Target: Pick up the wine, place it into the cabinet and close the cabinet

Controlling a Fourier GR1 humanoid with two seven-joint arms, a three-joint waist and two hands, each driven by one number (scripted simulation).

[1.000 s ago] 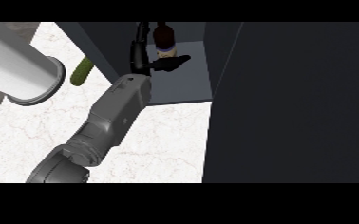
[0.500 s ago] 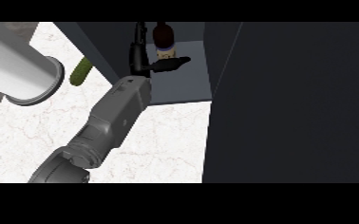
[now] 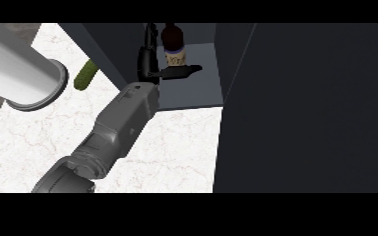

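Observation:
The wine bottle (image 3: 174,42), dark with a pale label, stands upright deep inside the open cabinet (image 3: 193,91). My left hand (image 3: 153,65) is inside the cabinet just left of the bottle and in front of it. Its fingers (image 3: 148,42) run straight along the bottle's left side, and the thumb (image 3: 183,71) sticks out to the right below the label. The hand is open, and whether it still touches the bottle is unclear. My left forearm (image 3: 122,120) comes in from the lower left. My right hand does not show.
The dark cabinet door (image 3: 303,110) stands open and fills the right side. A green cucumber (image 3: 86,75) lies on the white marble counter (image 3: 170,150), left of the cabinet wall. A large pale grey cylinder (image 3: 28,75) sits at the far left.
My left hand has slid back a little toward me, away from the bottle. The bottle has stayed in place.

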